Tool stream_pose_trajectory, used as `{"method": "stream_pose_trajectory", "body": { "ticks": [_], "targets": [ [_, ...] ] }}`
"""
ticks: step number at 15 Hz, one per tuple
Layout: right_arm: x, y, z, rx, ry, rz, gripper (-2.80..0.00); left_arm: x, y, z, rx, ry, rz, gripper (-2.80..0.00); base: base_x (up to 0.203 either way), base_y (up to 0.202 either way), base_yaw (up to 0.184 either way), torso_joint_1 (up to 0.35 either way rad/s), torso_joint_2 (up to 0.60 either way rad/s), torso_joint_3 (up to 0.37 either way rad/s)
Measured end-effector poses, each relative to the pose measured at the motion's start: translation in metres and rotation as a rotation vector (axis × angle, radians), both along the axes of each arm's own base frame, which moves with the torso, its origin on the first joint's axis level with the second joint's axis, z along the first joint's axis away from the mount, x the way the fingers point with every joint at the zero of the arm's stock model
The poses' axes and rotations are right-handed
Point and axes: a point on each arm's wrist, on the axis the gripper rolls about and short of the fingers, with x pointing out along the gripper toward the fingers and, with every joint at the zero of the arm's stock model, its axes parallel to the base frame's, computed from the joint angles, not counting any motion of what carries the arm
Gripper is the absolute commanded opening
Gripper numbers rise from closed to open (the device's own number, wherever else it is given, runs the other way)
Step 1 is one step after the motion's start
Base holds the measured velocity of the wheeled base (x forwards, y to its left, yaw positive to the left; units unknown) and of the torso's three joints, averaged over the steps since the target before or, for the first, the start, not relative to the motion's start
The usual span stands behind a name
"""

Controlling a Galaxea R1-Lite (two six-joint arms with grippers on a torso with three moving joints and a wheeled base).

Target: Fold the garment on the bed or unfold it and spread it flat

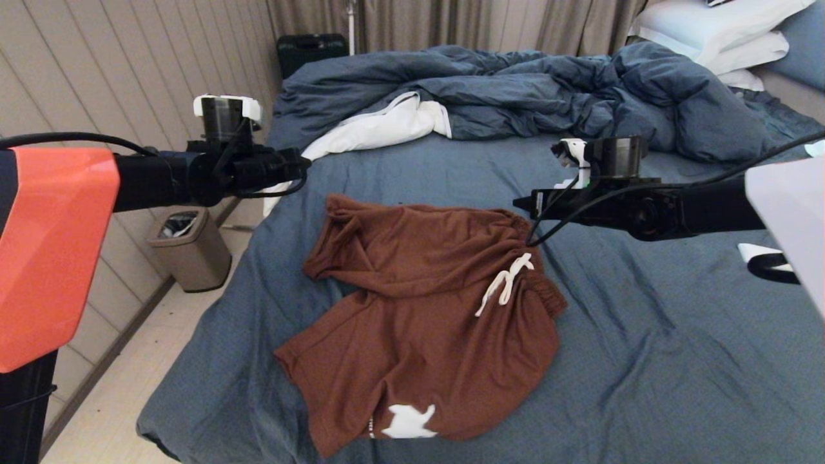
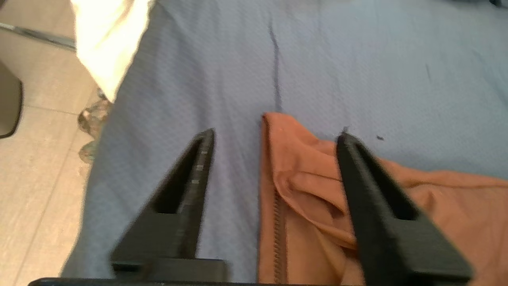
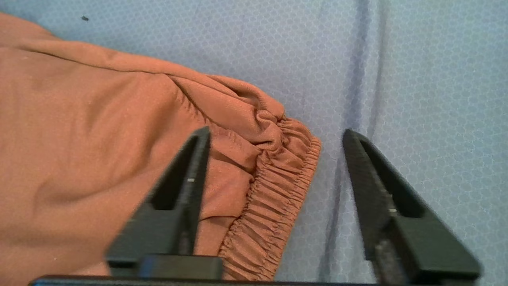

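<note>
The rust-brown shorts (image 1: 425, 303) lie rumpled on the bed's slate-blue sheet (image 1: 644, 335), one leg folded over. The white drawstring (image 1: 506, 283) is near the waistband, and a white patch (image 1: 409, 422) sits by the near hem. My left gripper (image 1: 303, 164) hovers over the far left corner. In the left wrist view it (image 2: 276, 137) is open above a hem corner of the shorts (image 2: 301, 167), holding nothing. My right gripper (image 1: 519, 203) hovers over the far right corner. In the right wrist view it (image 3: 276, 133) is open, straddling the gathered waistband (image 3: 274, 198) from above.
A rumpled dark-blue duvet (image 1: 548, 96) with white lining fills the far side of the bed, with white pillows (image 1: 722, 32) at the far right. A beige bin (image 1: 190, 248) stands on the floor by the left wall. A black case (image 1: 312, 51) stands behind.
</note>
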Motion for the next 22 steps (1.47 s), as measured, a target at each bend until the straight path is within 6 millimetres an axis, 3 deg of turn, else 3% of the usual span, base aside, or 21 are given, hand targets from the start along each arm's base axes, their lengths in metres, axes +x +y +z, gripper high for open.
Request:
{"method": "stream_pose_trajectory", "body": {
  "ticks": [5,8,9,10,11,14,17,22],
  "targets": [
    [-0.001,0.0,0.003,-0.006,-0.006,-0.032,0.0,-0.007,0.001,0.011,-0.006,-0.008,0.0,0.0,0.0,0.0,0.0,0.0,0.0,0.0],
    [-0.02,-0.001,0.017,-0.002,0.016,-0.029,0.0,-0.027,0.003,0.031,-0.018,0.045,0.001,0.0,0.0,0.0,0.0,0.002,0.01,-0.001],
    [-0.031,-0.001,0.024,0.002,0.037,-0.029,-2.8,-0.039,0.003,0.037,-0.038,0.087,0.001,0.0,0.0,0.0,0.0,0.0,0.0,0.0],
    [-0.045,-0.002,0.032,0.005,0.057,-0.029,-2.8,-0.051,0.004,0.041,-0.059,0.134,0.003,0.0,0.0,0.0,0.0,0.0,0.0,0.0],
    [-0.059,-0.004,0.039,0.007,0.079,-0.03,-2.8,-0.064,0.006,0.043,-0.071,0.173,0.002,-2.8,0.0,0.0,0.0,0.0,0.0,0.0],
    [-0.113,-0.009,0.067,0.008,0.149,-0.02,-2.8,-0.112,0.016,0.054,-0.072,0.22,-0.002,-2.8,0.0,0.0,0.0,0.0,0.0,0.0],
    [-0.172,-0.017,0.09,0.019,0.223,-0.018,-2.8,-0.177,0.032,0.078,-0.053,0.202,-0.001,-2.8,0.0,0.0,0.0,0.0,0.0,0.0],
    [-0.285,-0.033,0.102,0.052,0.211,-0.036,-2.8,-0.297,0.083,0.068,0.006,0.194,0.118,-2.8,0.0,0.0,0.0,0.0,0.0,0.0]
  ]
}}
